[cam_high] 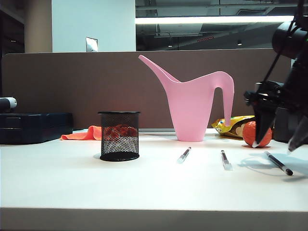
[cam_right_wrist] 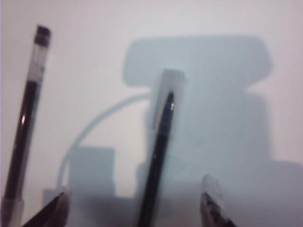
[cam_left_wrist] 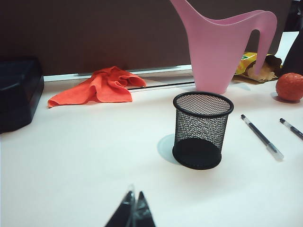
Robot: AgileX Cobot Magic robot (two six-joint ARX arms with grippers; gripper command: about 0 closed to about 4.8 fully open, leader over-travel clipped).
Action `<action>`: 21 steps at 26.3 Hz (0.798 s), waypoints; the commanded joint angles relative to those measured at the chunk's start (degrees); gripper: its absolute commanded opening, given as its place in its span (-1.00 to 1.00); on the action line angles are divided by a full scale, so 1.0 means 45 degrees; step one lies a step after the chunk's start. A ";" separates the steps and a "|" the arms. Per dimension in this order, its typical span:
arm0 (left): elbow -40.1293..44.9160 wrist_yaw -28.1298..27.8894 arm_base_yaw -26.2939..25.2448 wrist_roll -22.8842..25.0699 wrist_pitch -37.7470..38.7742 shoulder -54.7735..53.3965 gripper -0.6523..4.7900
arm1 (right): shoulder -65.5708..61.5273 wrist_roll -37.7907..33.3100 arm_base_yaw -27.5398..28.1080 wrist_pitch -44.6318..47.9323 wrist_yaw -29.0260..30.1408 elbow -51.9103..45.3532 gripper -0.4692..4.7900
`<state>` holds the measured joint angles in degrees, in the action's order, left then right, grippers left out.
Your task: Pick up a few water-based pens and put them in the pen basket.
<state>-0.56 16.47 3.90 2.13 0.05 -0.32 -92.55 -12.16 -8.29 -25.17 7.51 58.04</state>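
Black wire-mesh pen basket [cam_high: 119, 136] stands upright on the white table [cam_high: 144, 187], left of centre in the exterior view, nothing visible inside it. Behind it: an orange cloth [cam_high: 86, 133] bunched against the brown partition, and a tall pink watering can [cam_high: 197, 103] toward the right.

Three water-based pens lie flat on the table, all apart from the basket. Left pen [cam_high: 184, 154] lies in front of the watering can; middle pen [cam_high: 225, 159] lies further right; right pen [cam_high: 278, 163] lies nearest the right edge. An orange ball [cam_high: 256, 134] and a yellow snack bag [cam_high: 232, 125] sit behind the pens, near the partition.

Right gripper [cam_high: 278, 142] hangs above the right pen, fingers spread wide, nothing between them. In the right wrist view the two fingertips [cam_right_wrist: 210, 201] sit either side of that pen [cam_right_wrist: 160, 146]; contact not seen. The middle pen [cam_right_wrist: 24, 125] lies off to one side, just outside the fingers.

Left gripper [cam_left_wrist: 133, 213] is seen only in the left wrist view, well above bare table, well short of the basket [cam_left_wrist: 202, 130]. Its dark fingertips are pressed together, nothing held.
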 commanded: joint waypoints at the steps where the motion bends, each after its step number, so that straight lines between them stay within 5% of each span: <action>1: -0.0015 0.0068 0.0005 0.0097 -0.0102 -0.0010 -0.78 | -0.0452 -0.0015 -0.0029 -0.0306 -0.0039 0.0607 0.34; 15: -0.0015 0.0063 0.0005 0.0097 -0.0102 -0.0010 -0.78 | -0.1360 -0.0010 -0.0039 -0.0602 -0.0695 0.0748 0.32; 21: -0.0015 0.0063 -0.0005 0.0102 -0.0102 -0.0010 -0.78 | -0.1656 0.0000 -0.0287 -0.0797 -0.0845 0.0748 0.01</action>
<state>-0.56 16.47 3.90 2.13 0.05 -0.32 -99.31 -12.12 -9.08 -27.31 3.49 61.73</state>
